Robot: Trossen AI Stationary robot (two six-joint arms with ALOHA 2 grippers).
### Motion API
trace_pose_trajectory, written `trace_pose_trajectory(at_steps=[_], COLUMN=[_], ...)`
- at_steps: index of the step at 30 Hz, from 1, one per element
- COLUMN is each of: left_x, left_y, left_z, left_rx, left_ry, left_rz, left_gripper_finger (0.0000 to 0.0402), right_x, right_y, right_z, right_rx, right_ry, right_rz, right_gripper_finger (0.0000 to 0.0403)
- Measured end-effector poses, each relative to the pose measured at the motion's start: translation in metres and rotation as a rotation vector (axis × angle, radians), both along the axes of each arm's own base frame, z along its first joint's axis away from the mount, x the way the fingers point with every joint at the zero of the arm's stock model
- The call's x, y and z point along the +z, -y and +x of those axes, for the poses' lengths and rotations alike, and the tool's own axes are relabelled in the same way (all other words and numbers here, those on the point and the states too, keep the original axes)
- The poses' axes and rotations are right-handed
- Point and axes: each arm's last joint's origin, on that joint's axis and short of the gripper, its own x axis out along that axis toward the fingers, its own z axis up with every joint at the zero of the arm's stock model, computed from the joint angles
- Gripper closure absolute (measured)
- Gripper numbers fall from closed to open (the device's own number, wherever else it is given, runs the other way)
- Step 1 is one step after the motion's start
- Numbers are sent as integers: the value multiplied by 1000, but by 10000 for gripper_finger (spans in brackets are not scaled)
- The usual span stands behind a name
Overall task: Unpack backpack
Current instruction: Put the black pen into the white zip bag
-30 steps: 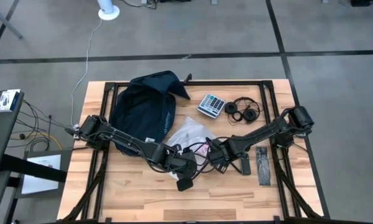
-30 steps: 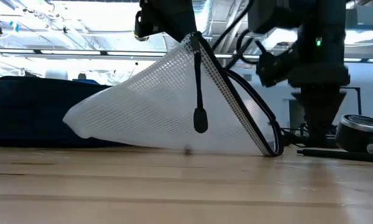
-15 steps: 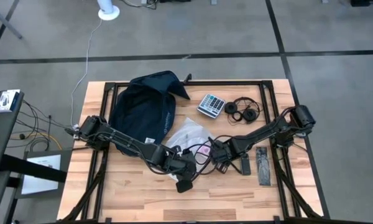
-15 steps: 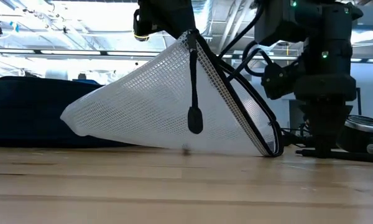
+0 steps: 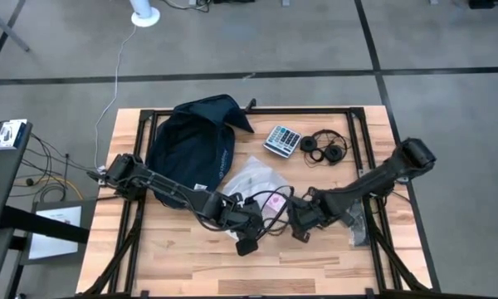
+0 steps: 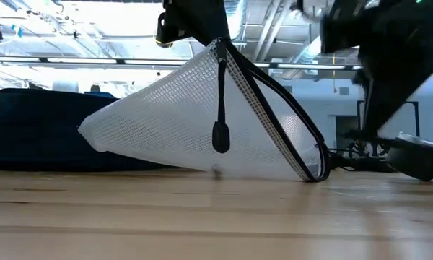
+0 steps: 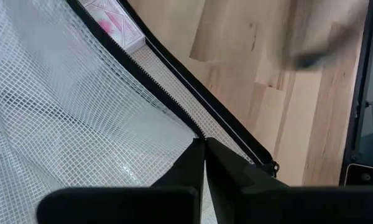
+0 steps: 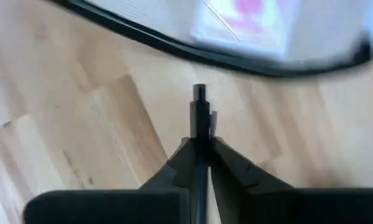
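Where the high view looks down, the backpack (image 5: 193, 143) lies at the table's (image 5: 183, 266) far left, beside a calculator (image 5: 281, 140) and headphones (image 5: 324, 148). In the low view, the left pincer (image 6: 218, 45) holds a mesh pouch (image 6: 173, 119) up by its zipper edge. The left wrist view shows those fingers (image 7: 186, 167) pinched on the mesh. Only the right wrist view shows the right pincer (image 8: 199, 140) clamped on a thin dark rod (image 8: 199, 115).

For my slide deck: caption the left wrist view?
Left claw shut on the mesh pouch's zipper edge above the wooden table.
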Motion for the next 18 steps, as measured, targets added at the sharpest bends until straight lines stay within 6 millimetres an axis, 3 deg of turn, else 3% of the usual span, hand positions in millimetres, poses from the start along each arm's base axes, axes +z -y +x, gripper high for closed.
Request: trace_pose_trajectory(at_steps=[3, 9, 13, 18], left_x=[0, 0, 0, 0], left_y=[-4, -6, -6, -6], left_z=[1, 2, 2, 2], left_rx=[10, 17, 26, 34], left_ry=[0, 1, 1, 0], left_rz=[0, 0, -6, -11], left_gripper_finger=[402, 402, 402, 402], right_x=[10, 1, -2, -6], right_y=[-17, -39, -31, -18], right_z=[1, 12, 20, 21], right_rx=[224, 577, 555, 435], right_ry=[99, 220, 222, 136], right_rz=[-44, -289, -354, -155], right_gripper_finger=[386, 403, 403, 396])
